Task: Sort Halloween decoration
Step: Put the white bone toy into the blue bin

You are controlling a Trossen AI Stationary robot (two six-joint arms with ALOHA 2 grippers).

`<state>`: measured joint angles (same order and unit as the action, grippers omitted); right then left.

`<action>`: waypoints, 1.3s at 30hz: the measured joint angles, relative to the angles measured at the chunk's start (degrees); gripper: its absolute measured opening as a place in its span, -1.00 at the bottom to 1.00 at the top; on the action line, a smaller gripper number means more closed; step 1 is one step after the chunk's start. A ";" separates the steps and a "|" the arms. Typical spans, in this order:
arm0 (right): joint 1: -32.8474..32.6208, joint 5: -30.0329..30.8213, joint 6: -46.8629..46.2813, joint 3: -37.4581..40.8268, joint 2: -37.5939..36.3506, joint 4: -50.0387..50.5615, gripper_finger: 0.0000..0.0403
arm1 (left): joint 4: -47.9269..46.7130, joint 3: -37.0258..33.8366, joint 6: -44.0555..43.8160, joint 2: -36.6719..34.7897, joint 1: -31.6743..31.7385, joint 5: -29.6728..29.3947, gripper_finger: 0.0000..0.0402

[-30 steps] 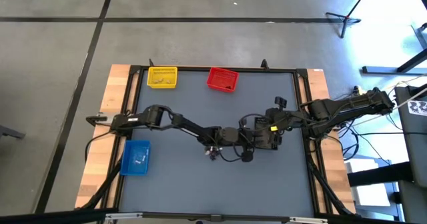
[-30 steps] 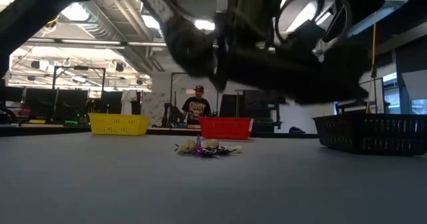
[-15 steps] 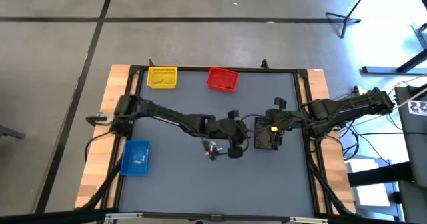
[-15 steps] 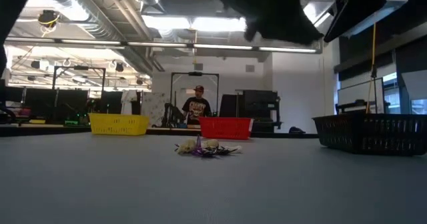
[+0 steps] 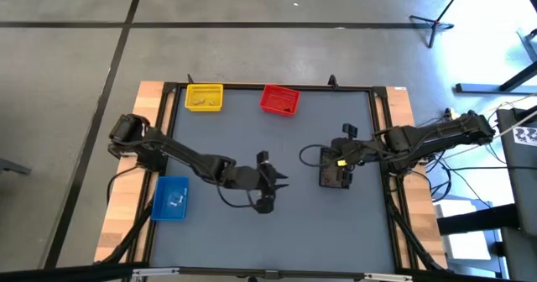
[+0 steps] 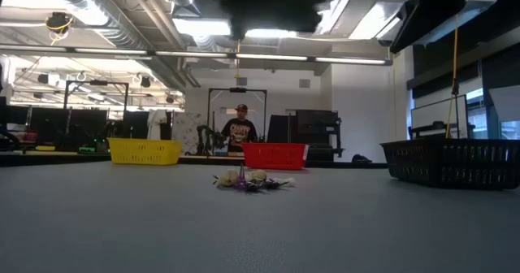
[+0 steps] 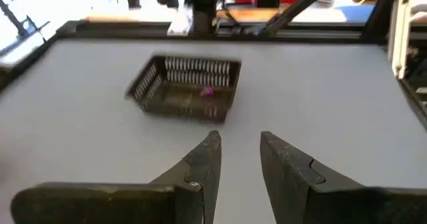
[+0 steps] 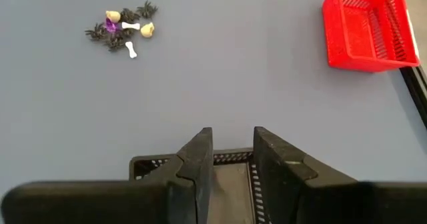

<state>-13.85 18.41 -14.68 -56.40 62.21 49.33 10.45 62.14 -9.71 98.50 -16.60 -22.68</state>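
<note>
Mostly tiny trinkets [image 8: 125, 29], mesh-walled bins [image 8: 367, 25].

Grey tabletop [image 5: 252, 139], yellow bin [image 5: 204, 96], red bin [image 5: 279, 100], blue bin [image 5: 172, 198], black mesh bin [image 7: 185, 89] ahead of the dark left hand [image 7: 239, 159], white, purple, dark and tan trinkets [image 8: 123, 28] beyond the dark right hand [image 8: 231, 159]

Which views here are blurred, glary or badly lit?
Left wrist view: soft throughout, the black bin smeared. Low view: ceiling lights glare, a dark blurred arm at the top edge. High view: evenly lit, sharp. Right wrist view: trinket pile crisp.
</note>
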 joint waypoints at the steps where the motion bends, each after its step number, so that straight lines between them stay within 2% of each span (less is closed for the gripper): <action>1: 0.00 -0.04 0.00 0.00 0.63 -0.52 -0.47 | 1.45 -1.90 -0.83 -0.22 -0.17 -0.53 -0.51; 4: 0.00 -0.04 0.00 0.00 2.61 -2.46 -0.47 | 5.47 -6.15 -3.19 -0.58 -0.29 -0.71 -0.51; 11: 0.00 -2.05 0.07 0.00 8.92 -7.74 -0.47 | 6.63 -11.97 -5.40 -2.80 0.09 -1.33 -0.51; 25: -0.02 -6.61 4.66 -0.04 24.41 -25.48 -0.47 | 6.97 -26.12 -8.93 -16.12 -0.34 -3.38 -0.51; 29: -0.02 -8.08 7.23 -0.04 28.61 -31.12 -0.47 | 10.10 -30.52 -9.77 -18.66 -0.46 -3.69 -0.51; 35: -0.02 -9.11 10.48 -0.01 33.98 -37.75 -0.47 | 17.77 -33.50 -9.88 -19.17 -0.46 -3.21 -0.51; 39: -0.01 -10.11 11.35 0.03 37.27 -41.48 -0.47 | 17.87 -33.71 -9.88 -19.17 -0.44 -3.23 -0.51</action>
<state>-13.85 8.30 -3.32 -56.37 99.47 7.84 28.33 28.42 -19.59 79.33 -17.04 -25.91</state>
